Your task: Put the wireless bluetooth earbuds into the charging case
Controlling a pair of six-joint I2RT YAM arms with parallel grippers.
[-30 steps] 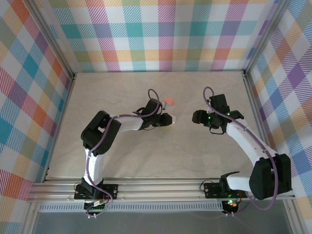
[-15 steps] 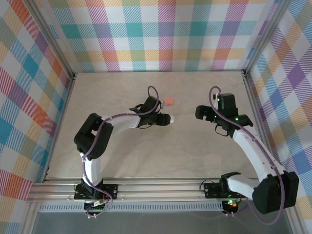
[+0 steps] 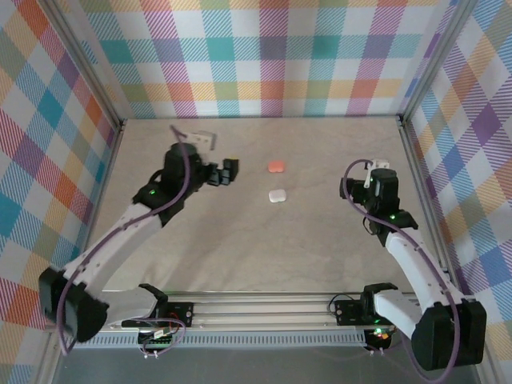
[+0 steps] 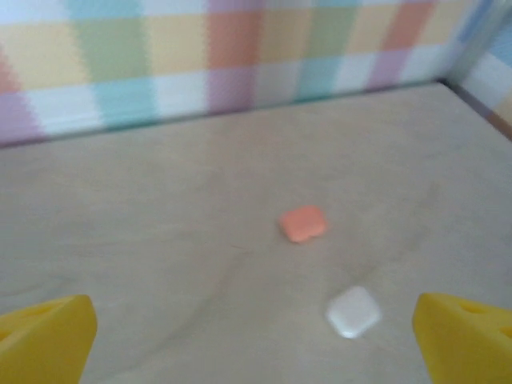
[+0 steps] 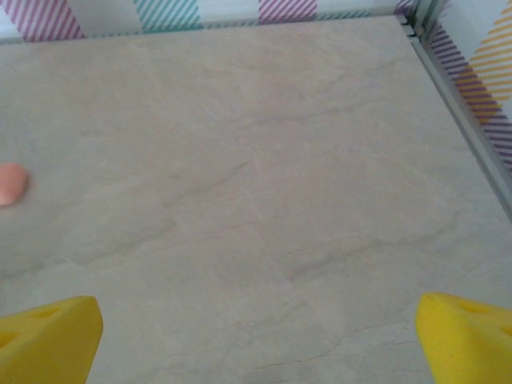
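Note:
Two small pebble-shaped charging cases lie shut on the table: a salmon-pink one (image 3: 276,166) (image 4: 303,223) and, just nearer, a white one (image 3: 278,195) (image 4: 353,311). The earbuds are hidden from view. My left gripper (image 3: 227,172) (image 4: 256,352) hangs open to the left of both cases, pointing at them, with nothing between its yellow fingertips (image 4: 46,336). My right gripper (image 3: 374,178) (image 5: 256,352) is open over bare table well to the right of the cases. The salmon case (image 5: 11,184) sits at the left edge of its wrist view.
The marbled beige tabletop (image 3: 240,240) is fenced by checked walls on three sides, with a metal rail (image 3: 412,160) along the right edge. The left arm reaches across the left half of the table, and the right arm runs along the right side.
The left gripper opened, let go of the white case and swung back to the left. The right gripper opened fully and drew back toward the right wall.

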